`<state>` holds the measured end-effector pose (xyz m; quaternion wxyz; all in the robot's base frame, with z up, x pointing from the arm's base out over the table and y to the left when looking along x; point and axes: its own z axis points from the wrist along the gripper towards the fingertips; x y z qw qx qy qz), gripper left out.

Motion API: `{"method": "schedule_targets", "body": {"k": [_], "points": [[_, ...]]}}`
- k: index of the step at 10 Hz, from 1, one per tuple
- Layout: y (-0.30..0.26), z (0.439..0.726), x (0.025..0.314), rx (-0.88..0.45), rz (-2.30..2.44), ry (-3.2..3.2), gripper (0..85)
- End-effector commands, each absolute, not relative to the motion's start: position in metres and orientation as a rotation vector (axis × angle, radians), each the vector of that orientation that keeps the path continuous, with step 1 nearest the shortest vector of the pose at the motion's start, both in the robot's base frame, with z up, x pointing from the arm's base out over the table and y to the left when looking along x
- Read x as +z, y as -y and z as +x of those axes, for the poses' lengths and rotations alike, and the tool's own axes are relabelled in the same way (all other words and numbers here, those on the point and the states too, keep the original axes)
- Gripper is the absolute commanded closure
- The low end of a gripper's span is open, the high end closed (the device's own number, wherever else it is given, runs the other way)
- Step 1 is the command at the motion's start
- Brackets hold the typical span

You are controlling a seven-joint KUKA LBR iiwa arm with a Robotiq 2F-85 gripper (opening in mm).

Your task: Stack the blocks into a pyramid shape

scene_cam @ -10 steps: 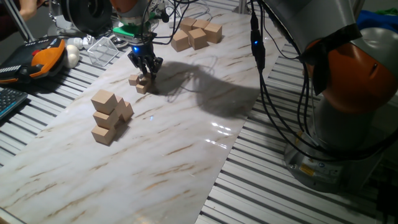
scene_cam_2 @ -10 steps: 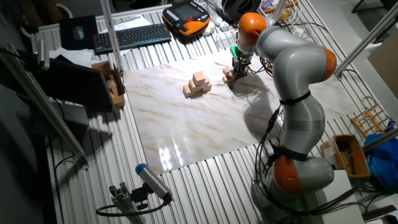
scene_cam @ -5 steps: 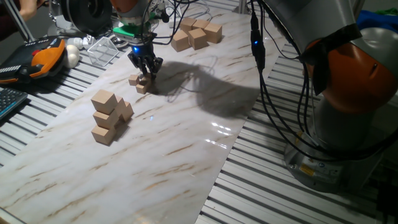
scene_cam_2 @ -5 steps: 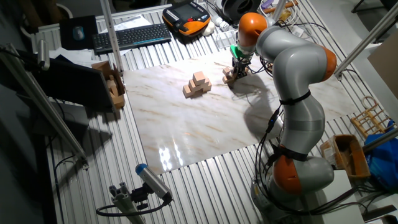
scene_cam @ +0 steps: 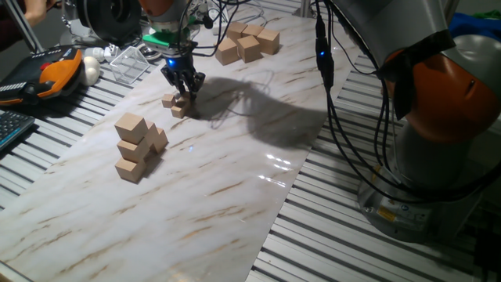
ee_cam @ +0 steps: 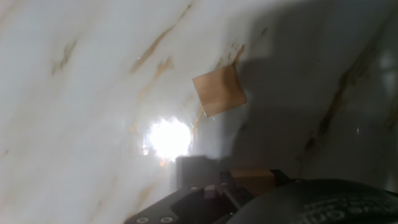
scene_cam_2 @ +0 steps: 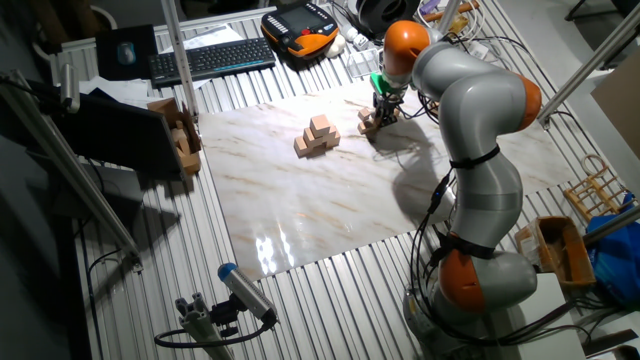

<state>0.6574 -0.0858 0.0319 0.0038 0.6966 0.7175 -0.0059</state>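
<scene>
1. Two small blocks (scene_cam: 174, 104) lie on the marble board (scene_cam: 235, 157) right below the gripper (scene_cam: 184, 92); one sits a little nearer the camera than the other, and they are close together.
2. Seen from the hand view, one block (ee_cam: 218, 91) lies flat and alone on the board, apart from the fingers, beside a bright glare spot.
3. At the bottom edge of that view a tan face (ee_cam: 252, 182) shows between the dark finger parts; the jaws appear to be closed on a small block, though most of it is hidden.
4. From the other fixed view, the gripper (scene_cam_2: 378, 116) points down at the far edge of the board, with the small blocks (scene_cam_2: 367, 124) at its tip.
5. Well apart from these, a pile of bigger cubes (scene_cam: 138, 146) stands nearer the middle of the board, stacked in a rough stepped heap.
6. Another group of big cubes (scene_cam: 248, 41) rests at the far end of the board.
</scene>
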Motion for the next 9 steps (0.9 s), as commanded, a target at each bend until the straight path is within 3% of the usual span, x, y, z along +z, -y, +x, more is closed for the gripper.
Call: {"method": "schedule_targets", "body": {"k": [1, 9], "points": [[0.0858, 0.6573, 0.0319, -0.018, 2.183, -2.249, 85.0], [0.0857, 0.6565, 0.0309, -0.013, 2.181, -2.246, 85.0]]}}
